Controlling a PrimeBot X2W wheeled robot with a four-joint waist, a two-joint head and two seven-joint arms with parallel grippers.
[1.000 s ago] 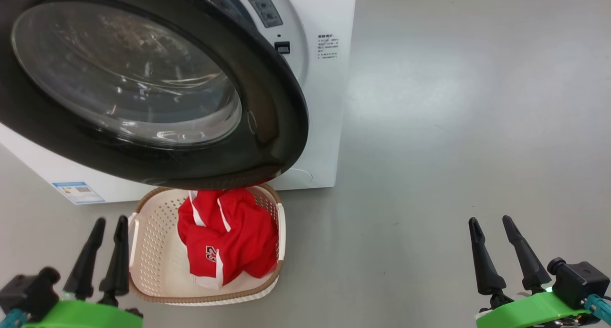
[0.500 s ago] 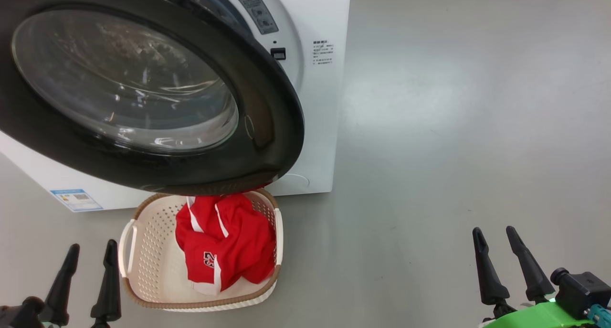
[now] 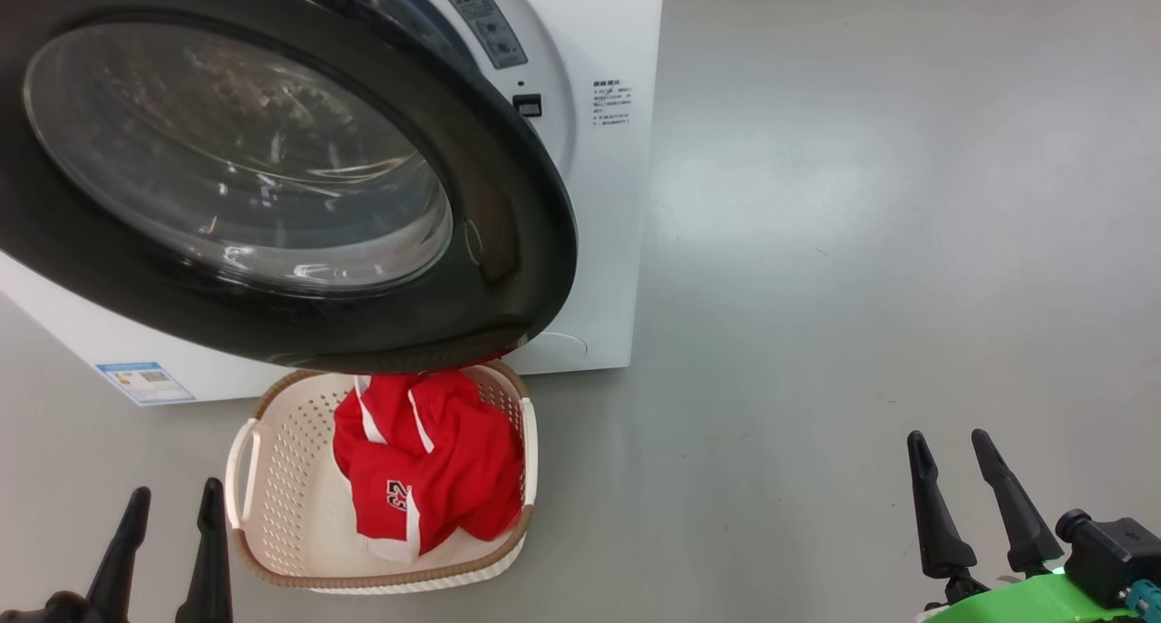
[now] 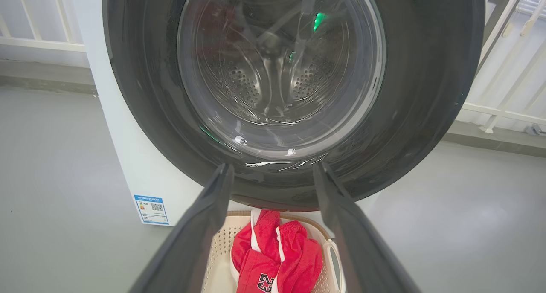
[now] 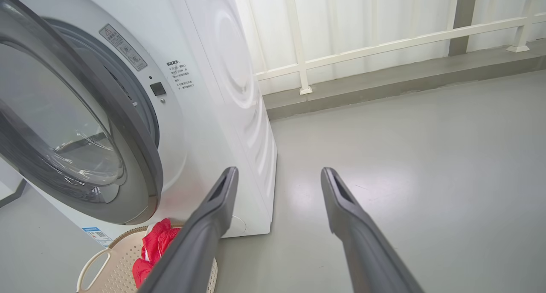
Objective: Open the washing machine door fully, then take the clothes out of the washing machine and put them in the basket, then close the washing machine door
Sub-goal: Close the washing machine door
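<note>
Clothes (image 3: 435, 460) lie in the basket (image 3: 299, 505), lower centre. The door (image 3: 508, 242) stands open, upper left. Left gripper (image 3: 175, 496) and right gripper (image 3: 948, 442) are spread, empty. Push the door's rim flat and steadily until it latches.

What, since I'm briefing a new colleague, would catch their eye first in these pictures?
The washing machine door, a huge glossy black ring around bulging glass, stands open across the head view's upper left. Right below its lower edge, the bright red clothes lie bunched in the cream basket on the grey floor. The left gripper and right gripper sit open and empty at the bottom corners.
</note>
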